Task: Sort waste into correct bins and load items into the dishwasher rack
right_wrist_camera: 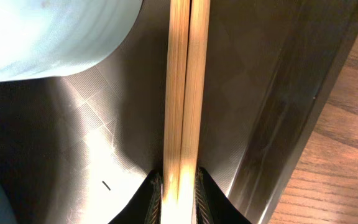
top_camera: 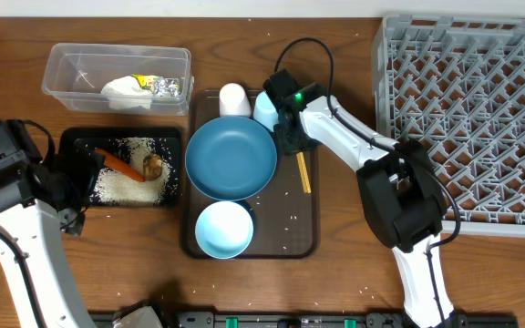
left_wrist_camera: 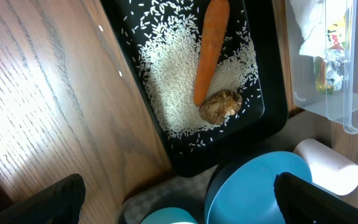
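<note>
Right gripper (right_wrist_camera: 179,190): jaws clenched on the pair of wooden chopsticks (right_wrist_camera: 180,74), one dark fingertip against each flank of the straight, pale, fine-grained sticks. The sticks lie side by side on the cross-hatched floor of the dark brown serving tray (right_wrist_camera: 92,124), at three o'clock of the round, smooth dark blue plate (top_camera: 231,157) and near the glossy light blue cup (right_wrist_camera: 42,31). Left gripper (left_wrist_camera: 182,199): jaws spread wide, grasping nothing, near the shallow black tray (left_wrist_camera: 272,112) of loose white rice (left_wrist_camera: 166,68), a tapered orange carrot (left_wrist_camera: 209,50) and a knobbly brown lump (left_wrist_camera: 220,106)

Between the large dark blue plate (top_camera: 231,157) and the right rim of the dark brown serving tray (top_camera: 294,223) runs a narrow lane, occupied by wooden chopsticks (top_camera: 304,172).
</note>
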`<state>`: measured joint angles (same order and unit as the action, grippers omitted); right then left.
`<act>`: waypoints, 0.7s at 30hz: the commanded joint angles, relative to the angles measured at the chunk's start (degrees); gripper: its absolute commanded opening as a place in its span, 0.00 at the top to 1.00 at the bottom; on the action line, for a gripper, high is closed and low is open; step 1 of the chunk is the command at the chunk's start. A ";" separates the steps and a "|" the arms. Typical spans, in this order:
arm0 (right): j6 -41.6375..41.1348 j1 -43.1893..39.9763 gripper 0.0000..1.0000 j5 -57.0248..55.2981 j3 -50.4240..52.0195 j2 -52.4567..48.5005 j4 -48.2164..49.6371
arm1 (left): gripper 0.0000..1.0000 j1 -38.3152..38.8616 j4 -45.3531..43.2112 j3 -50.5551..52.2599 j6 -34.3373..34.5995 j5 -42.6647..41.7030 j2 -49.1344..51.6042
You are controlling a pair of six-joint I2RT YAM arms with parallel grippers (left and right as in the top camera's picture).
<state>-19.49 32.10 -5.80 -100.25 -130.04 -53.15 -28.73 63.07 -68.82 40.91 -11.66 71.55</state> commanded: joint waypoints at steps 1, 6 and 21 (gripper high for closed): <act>-0.20 -1.09 0.84 -0.37 -0.22 0.11 -0.96 | 0.02 -0.24 0.33 0.02 0.55 0.35 -0.46; -0.17 -1.07 0.85 -0.37 -0.22 2.80 -2.08 | 0.02 -0.24 0.33 0.02 0.55 0.37 -0.46; -0.22 0.74 0.73 1.53 -0.09 5.20 -2.51 | 0.02 -0.24 0.33 0.02 0.52 0.35 -0.46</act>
<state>-19.51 32.27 -4.40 -100.29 -126.23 -55.86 -28.73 63.07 -68.82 40.91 -11.66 71.55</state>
